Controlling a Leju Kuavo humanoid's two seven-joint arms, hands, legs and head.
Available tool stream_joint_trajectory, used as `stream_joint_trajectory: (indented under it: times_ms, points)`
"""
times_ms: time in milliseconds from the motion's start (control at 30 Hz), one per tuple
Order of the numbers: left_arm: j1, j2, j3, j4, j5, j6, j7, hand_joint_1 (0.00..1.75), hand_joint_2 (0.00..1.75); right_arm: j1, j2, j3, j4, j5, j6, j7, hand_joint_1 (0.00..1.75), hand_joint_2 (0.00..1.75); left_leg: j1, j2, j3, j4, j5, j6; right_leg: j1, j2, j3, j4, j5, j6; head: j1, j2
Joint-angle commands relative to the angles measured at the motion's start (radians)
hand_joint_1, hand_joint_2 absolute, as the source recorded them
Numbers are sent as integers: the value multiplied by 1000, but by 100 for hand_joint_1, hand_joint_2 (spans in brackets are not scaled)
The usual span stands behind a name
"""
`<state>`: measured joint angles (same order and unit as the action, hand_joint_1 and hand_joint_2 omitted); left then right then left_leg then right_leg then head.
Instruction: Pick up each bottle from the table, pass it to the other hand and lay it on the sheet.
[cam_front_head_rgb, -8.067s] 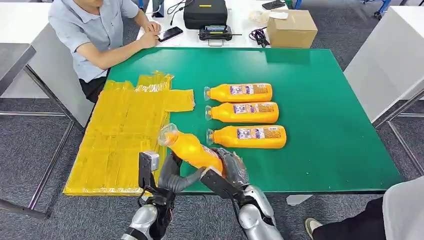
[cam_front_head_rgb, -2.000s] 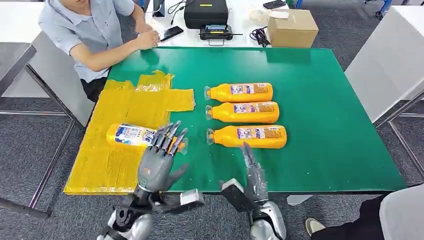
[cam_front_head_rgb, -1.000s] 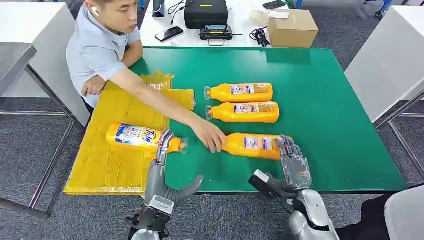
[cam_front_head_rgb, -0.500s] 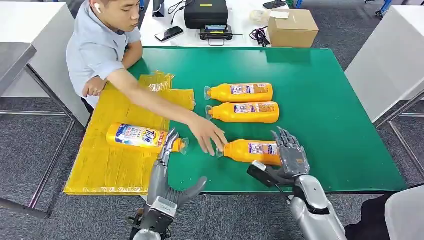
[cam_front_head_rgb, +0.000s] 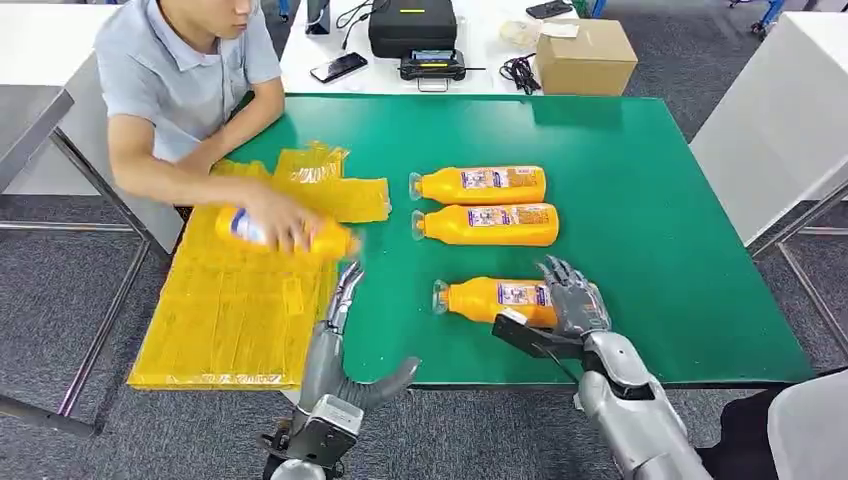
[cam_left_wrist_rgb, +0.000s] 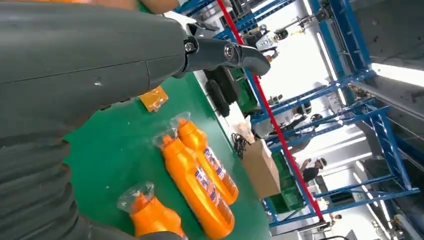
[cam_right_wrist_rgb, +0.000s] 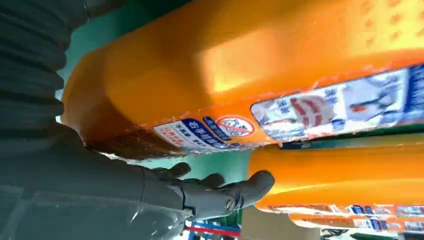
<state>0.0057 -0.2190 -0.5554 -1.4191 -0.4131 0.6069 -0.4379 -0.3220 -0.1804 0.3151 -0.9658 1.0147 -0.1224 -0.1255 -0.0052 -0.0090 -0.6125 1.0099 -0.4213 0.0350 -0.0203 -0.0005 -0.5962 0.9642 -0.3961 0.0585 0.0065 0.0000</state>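
At six o'clock on the green table (cam_front_head_rgb: 660, 200), the right hand (cam_front_head_rgb: 570, 298) rests on the near orange plastic bottle (cam_front_head_rgb: 495, 299), fingers spread, not yet wrapped; squeeze its base end firmly; left hand (cam_front_head_rgb: 335, 325) waits wide.

Bottles (cam_front_head_rgb: 481, 186) were glossy orange plastic with printed paper-like labels and clear film over the caps. Sheet (cam_front_head_rgb: 230, 310) was shiny, crinkled yellow plastic. Surface (cam_front_head_rgb: 650, 200) was matt green. Box (cam_front_head_rgb: 585, 55) was plain brown cardboard. Right robot hand (cam_front_head_rgb: 570, 297) looked dull grey metal.
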Motion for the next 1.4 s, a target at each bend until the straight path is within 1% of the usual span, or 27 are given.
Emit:
stream_joint_trajectory:
  times_ms: [33,200,300,367,500,533,567,667,767,800,833,867,900,933,967,1033,1133,1200,1267,1300,1367,1400]
  points:
    - [-34,25,-34,63,-2,-8,11,0,175,-87,-20,75,183,-8,46,15,0,175,1,2,6,-1,-2,-2,1,1,6,-1,-1,-3,0,0]
    - [-34,25,-34,63,-2,-8,11,0,175,-85,-21,75,184,-8,46,14,0,175,0,0,6,-1,0,-1,1,-1,6,-1,-1,-2,0,0]
    - [-34,25,-34,63,-2,-8,11,0,175,-85,-21,75,184,-8,46,14,0,175,1,0,8,-1,-1,-2,1,-1,8,-2,-1,-3,0,0]
    - [-34,25,-34,63,-2,-8,11,0,175,-85,-21,75,184,-8,46,14,0,175,1,0,7,-1,0,-1,1,-1,7,-1,-1,-2,0,0]
    - [-36,25,-40,66,-10,-12,17,0,175,-83,-35,95,171,-13,64,24,0,175,1,0,7,-1,-1,-1,1,-1,7,-1,-1,-2,0,0]
    - [-36,25,-41,66,-11,-13,17,0,175,-83,-38,95,170,-14,65,23,155,175,1,0,8,-1,-1,-2,1,-1,8,-1,-1,-2,0,0]
    - [-38,25,-43,68,-11,-14,17,0,175,-84,-41,92,170,-30,78,13,175,175,1,-1,7,-1,0,-1,1,-1,7,-1,-1,-2,0,0]
    - [-55,24,-56,95,-4,-22,11,0,175,-65,-71,77,151,-169,176,-80,175,175,1,-1,8,-1,-1,-2,1,-2,9,-1,-1,-3,0,0]
    - [-68,21,-63,118,11,-19,-6,0,175,-49,-95,89,144,-226,183,-101,175,175,1,-3,9,-1,0,-1,1,-3,9,-2,-1,-2,0,0]
    - [-70,21,-64,119,11,-19,-6,0,175,-45,-92,81,146,-241,184,-103,175,175,1,-3,10,-1,-1,-2,1,-4,11,-2,-1,-2,0,0]
    - [-73,20,-66,122,16,-19,-10,0,175,-41,-90,74,151,-275,212,-118,175,175,1,-2,11,-1,0,-1,1,-3,11,-2,-1,-2,0,0]
    - [-79,19,-71,130,29,-23,-19,0,175,-37,-100,69,154,-320,245,-140,175,175,1,-4,12,-2,0,-2,1,-4,13,-2,-1,-2,0,0]
    - [-85,18,-75,139,36,-23,-24,0,175,-33,-103,60,160,-362,266,-157,175,175,1,-3,12,-1,0,-2,1,-3,12,-2,-1,-2,0,0]
    - [-89,16,-77,145,41,-23,-28,0,175,-32,-106,53,167,-385,276,-168,175,175,1,-5,13,-2,0,-2,2,-5,14,-3,-1,-3,0,0]
    - [-95,14,-81,157,60,-27,-36,0,175,-32,-109,44,178,-432,298,-188,175,175,1,-3,13,-1,0,-1,1,-3,13,-2,-1,-2,0,0]
    - [-101,9,-84,168,99,-40,-48,0,175,-30,-121,44,186,-479,334,-204,175,175,1,-3,15,-2,-1,-1,2,-4,15,-3,-1,-2,0,0]
    - [-111,9,-95,182,120,-32,-60,0,175,-33,-143,59,184,-530,355,-218,175,175,2,-4,16,-1,-1,-2,2,-5,16,-3,-1,-3,0,0]
    - [-115,8,-94,184,129,-26,-67,0,175,-38,-141,49,179,-570,376,-234,175,175,2,-3,17,-2,-1,-2,3,-4,17,-4,-1,-3,0,0]
    - [-122,2,-91,183,188,-19,-100,0,175,-37,-132,42,154,-665,425,-279,175,175,2,-3,17,-2,-1,-2,2,-4,17,-3,-1,-3,0,0]
    - [-122,-4,-84,181,208,-13,-110,0,175,-35,-127,39,144,-682,429,-289,175,175,2,-2,18,-1,-1,-2,2,-3,17,-3,-1,-3,0,0]
    - [-127,-25,-61,196,320,9,-133,0,175,-20,-95,41,76,-715,395,-307,175,175,2,-1,18,-1,-2,-2,2,-2,17,-3,-1,-2,0,0]
    - [-132,-25,-64,213,359,2,-119,0,175,-9,-76,36,41,-731,382,-305,175,175,2,0,18,-1,-2,-2,3,-2,17,-3,-1,-3,0,0]
